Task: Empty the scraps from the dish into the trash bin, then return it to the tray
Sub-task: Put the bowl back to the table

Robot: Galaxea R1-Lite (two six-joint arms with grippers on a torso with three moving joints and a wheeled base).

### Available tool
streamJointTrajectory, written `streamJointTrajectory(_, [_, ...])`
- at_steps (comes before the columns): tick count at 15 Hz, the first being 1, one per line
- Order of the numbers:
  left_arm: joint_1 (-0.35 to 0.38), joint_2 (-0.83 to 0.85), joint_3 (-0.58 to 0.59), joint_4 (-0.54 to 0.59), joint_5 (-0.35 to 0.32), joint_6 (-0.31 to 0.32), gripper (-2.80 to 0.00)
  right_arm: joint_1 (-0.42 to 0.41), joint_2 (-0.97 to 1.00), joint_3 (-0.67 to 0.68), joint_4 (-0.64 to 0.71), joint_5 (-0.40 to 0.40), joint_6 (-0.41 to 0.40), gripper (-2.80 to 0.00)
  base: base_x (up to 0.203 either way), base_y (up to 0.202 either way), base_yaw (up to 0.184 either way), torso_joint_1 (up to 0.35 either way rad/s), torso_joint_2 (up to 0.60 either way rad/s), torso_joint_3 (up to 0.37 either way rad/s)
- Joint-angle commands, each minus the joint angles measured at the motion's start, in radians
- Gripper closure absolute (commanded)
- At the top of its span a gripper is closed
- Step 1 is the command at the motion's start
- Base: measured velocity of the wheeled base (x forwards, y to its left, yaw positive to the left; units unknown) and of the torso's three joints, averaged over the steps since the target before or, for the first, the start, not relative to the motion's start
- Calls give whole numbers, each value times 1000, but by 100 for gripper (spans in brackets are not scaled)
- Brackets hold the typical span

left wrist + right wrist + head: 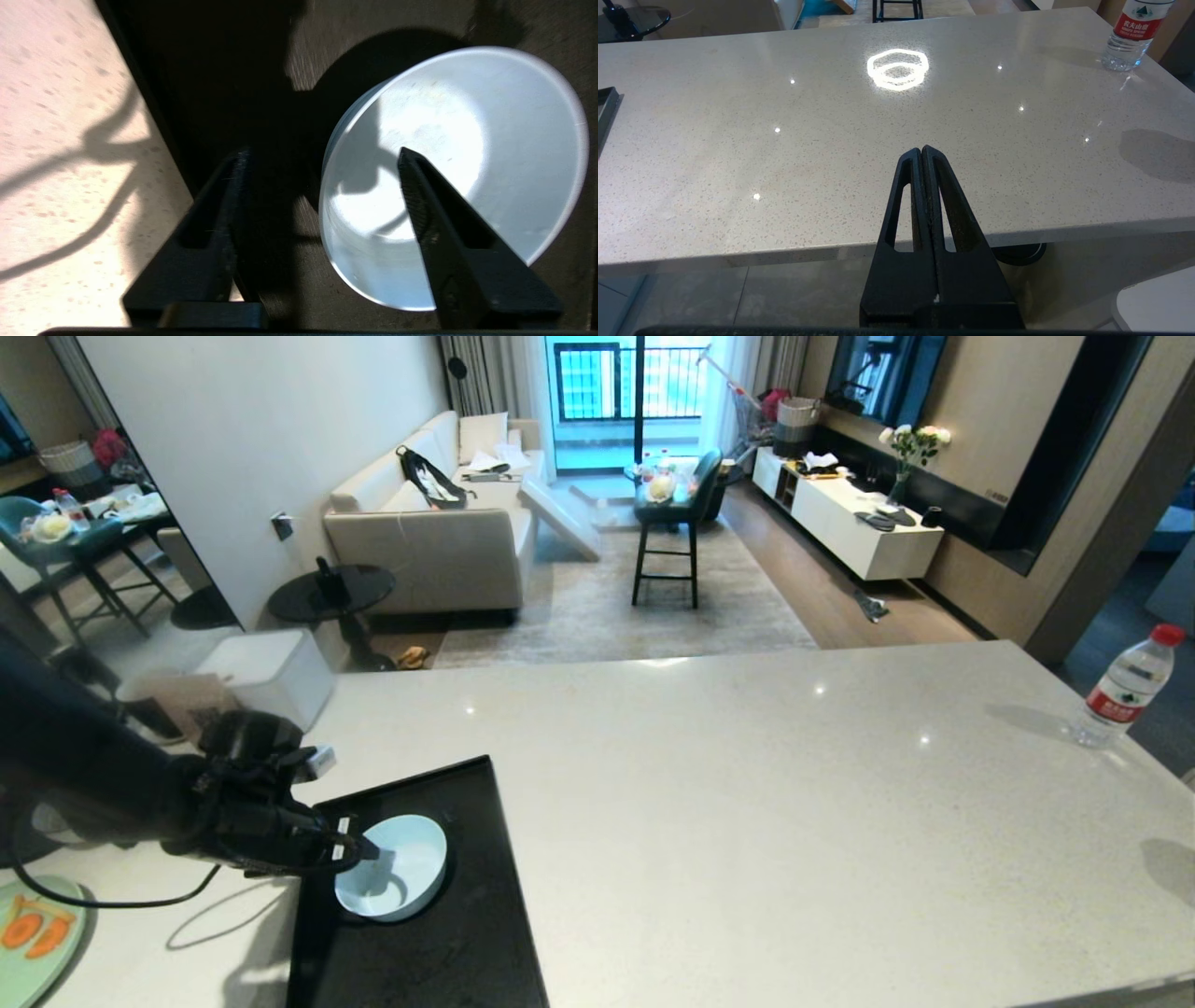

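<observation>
The tray [448,933] lies on the bench [747,803] near its left end. The dish [397,868] sits upright on the tray, toward the tray's left side. Left of the tray rests a plate [37,943]. Far right of the tray, near the bench's right edge, stands a bottle [1125,686].

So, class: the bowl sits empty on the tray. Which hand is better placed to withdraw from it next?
The left hand: it is open astride the rim of the dish on the tray. The right hand is shut, off the counter's edge.

A water bottle [1128,686] stands on the countertop's [747,803] far right corner.
</observation>
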Motion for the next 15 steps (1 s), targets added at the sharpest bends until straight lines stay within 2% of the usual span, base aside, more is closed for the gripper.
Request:
streamJointTrajectory(1, [5,-76,3,-7,-2,-2,-280,0,0,1,-1,0,0,0,0,0,0,0,0,0])
streamJointTrajectory(6, [33,-284,9,-20,-3,-2,-280,0,0,0,0,0,0,0,0,0,0,0,0,0])
streamJointTrajectory(11, [129,-583,96,-21,-2,0,-280,0,0,1,0,0,0,0,0,0,0,0,0,0])
streamJointTrajectory(12, [157,-652,128,-21,-4,0,0,0,0,-1,0,0,0,0,0,0,0,0,0,0])
streamJointTrajectory(15, [228,-849,245,-21,-9,0,0,0,0,-1,0,-1,0,0,0,0,0,0,0,0])
